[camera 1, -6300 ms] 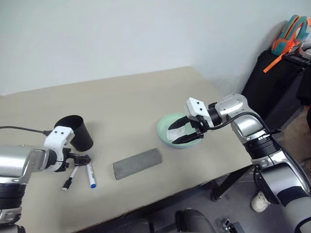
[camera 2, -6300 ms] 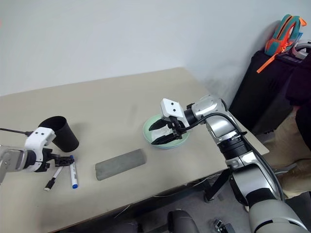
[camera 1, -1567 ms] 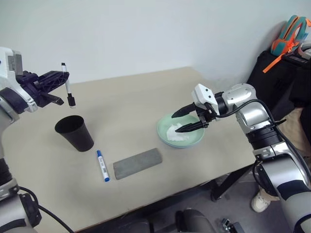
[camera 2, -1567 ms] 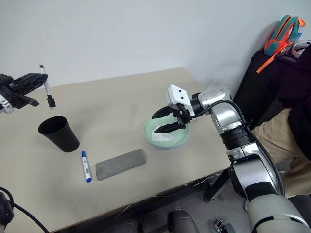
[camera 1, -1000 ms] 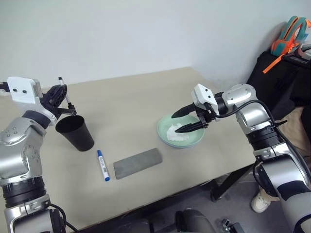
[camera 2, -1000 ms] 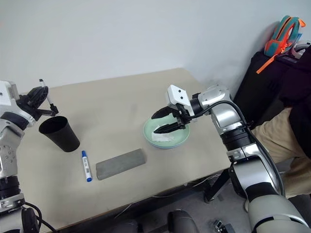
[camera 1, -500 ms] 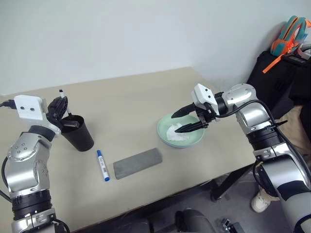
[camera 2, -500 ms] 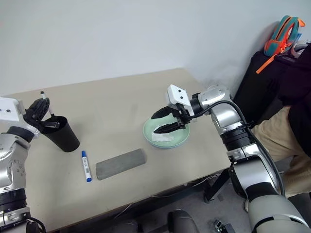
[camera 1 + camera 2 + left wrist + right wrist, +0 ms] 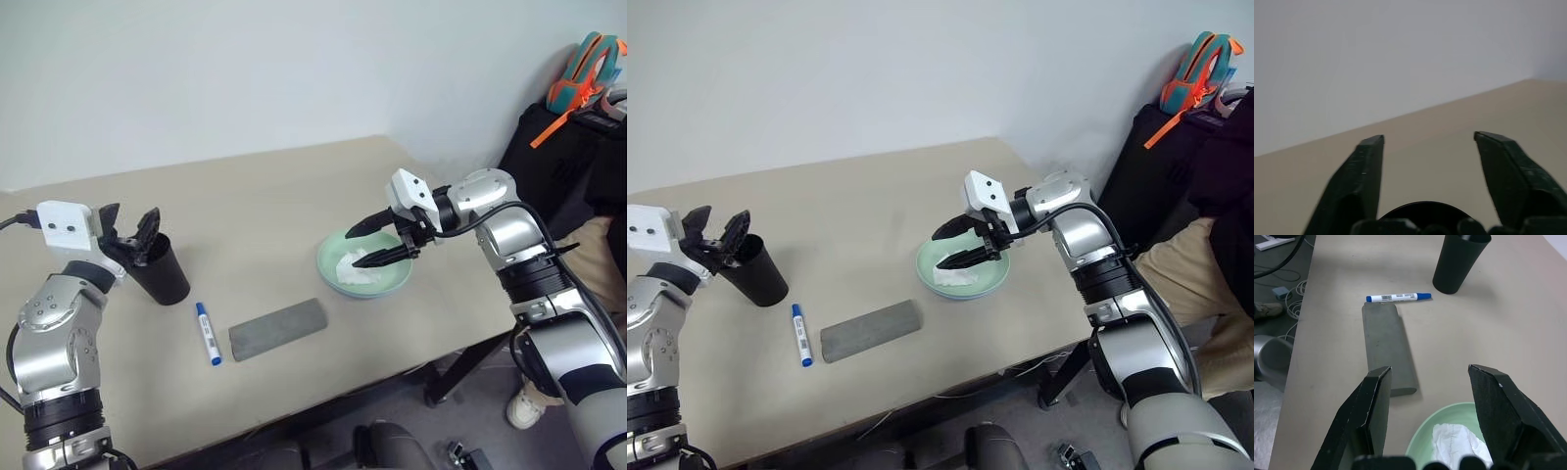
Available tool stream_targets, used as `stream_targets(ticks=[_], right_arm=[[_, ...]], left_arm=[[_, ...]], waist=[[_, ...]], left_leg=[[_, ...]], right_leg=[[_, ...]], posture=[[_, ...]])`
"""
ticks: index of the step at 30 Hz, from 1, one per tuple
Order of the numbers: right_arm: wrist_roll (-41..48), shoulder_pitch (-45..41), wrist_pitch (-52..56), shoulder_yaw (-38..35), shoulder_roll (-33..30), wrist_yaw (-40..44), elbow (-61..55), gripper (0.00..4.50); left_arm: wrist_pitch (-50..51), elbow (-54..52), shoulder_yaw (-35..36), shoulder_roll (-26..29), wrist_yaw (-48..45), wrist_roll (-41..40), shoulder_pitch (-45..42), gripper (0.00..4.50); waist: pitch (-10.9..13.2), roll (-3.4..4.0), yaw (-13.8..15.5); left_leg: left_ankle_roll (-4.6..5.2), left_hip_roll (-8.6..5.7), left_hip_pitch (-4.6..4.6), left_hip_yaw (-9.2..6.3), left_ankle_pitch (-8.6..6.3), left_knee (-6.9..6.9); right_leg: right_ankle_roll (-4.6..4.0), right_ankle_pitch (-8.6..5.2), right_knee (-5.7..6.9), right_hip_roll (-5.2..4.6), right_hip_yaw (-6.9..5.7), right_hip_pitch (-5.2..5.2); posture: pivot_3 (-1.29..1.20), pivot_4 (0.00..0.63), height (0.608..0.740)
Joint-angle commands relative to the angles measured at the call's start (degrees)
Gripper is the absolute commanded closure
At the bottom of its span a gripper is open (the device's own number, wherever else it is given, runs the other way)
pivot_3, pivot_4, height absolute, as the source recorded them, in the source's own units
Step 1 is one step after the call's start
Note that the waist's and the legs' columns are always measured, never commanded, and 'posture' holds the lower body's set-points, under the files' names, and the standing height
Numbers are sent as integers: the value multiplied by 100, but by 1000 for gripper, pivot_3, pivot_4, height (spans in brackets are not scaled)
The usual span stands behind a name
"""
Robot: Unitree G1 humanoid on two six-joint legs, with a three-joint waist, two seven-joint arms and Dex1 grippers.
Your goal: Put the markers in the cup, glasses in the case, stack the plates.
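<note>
My left gripper (image 9: 130,217) stands open just above the mouth of the black cup (image 9: 165,274), whose rim (image 9: 1425,208) sits right below its spread fingers. A blue-capped marker (image 9: 207,334) lies on the table between the cup and the grey case (image 9: 277,329), which is closed. Over the mint green plate (image 9: 392,286) my right gripper (image 9: 353,248) hovers open, holding nothing. A crumpled white tissue (image 9: 351,266) lies in that plate. The right wrist view looks past the plate (image 9: 1420,440) to the case (image 9: 1387,345), the marker (image 9: 1398,297) and the cup (image 9: 1459,259). The glasses are out of view.
The beige table (image 9: 265,206) ends close in front of the case and just right of the plate. A black bag with an orange and teal backpack (image 9: 586,73) stands at the far right. A person's trouser leg (image 9: 1185,284) is beside the table's right corner.
My left gripper has sunk a little over the cup and opened. The black-capped marker it held has left its fingers and gone down out of sight into the cup. The right arm is still.
</note>
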Motion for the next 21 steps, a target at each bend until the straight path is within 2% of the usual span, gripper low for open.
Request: stream_targets(ticks=[1, 2, 4, 10, 14, 17, 21], right_arm=[[73, -73, -75, -141, -36, -29, -150, 1779], [72, -76, -79, -142, -37, -27, -143, 1779], [63, -84, -98, -139, -39, -21, -120, 1779], [47, -103, -131, -126, -38, -3, -70, 1779], [40, -114, -151, -117, -27, -3, -41, 1779], [36, -126, -158, -110, -9, -7, -22, 1779], [38, -121, -161, -103, 2, -10, -24, 1779]], left_arm=[[407, -514, -38, 294, -155, -205, -92, 322], [628, -620, -11, 303, -191, -367, -126, 41], [1362, -1042, -46, 498, -98, -564, -177, 41], [4485, -1910, 298, 893, 315, -2512, -928, 41], [5881, -2223, 439, 1050, 448, -3586, -1205, 41], [6608, -2344, 481, 1041, 694, -3979, -1255, 41], [7336, -2334, 435, 861, 1224, -3920, -1273, 41]], waist=[[0, 0, 0], [0, 0, 0], [0, 0, -1], [2, -4, -3], [3, -3, -33], [3, -3, -86], [3, -3, -118]], left_leg=[[0, 0, 0, 0, 0, 0], [0, 0, 0, 0, 0, -1], [0, 0, 0, 0, -1, -2], [0, 0, -1, -8, -1, -2], [0, -2, 2, -4, 0, -10], [-1, -1, 3, -11, 1, -12], [-4, -3, 3, -11, 3, -12]], right_leg=[[0, 0, 0, 0, -1, 0], [0, 0, -1, 0, 0, -1], [0, 0, -2, -1, 0, -1], [1, 0, -5, 0, -1, 2], [2, -1, -4, 3, 8, 1], [0, -1, -3, 7, 6, 1], [0, -1, -1, 7, 8, 6]], posture=[[0, 0, 738], [0, 0, 738], [0, 0, 738], [0, 0, 738], [0, 0, 738], [0, 0, 738], [0, 0, 738]])
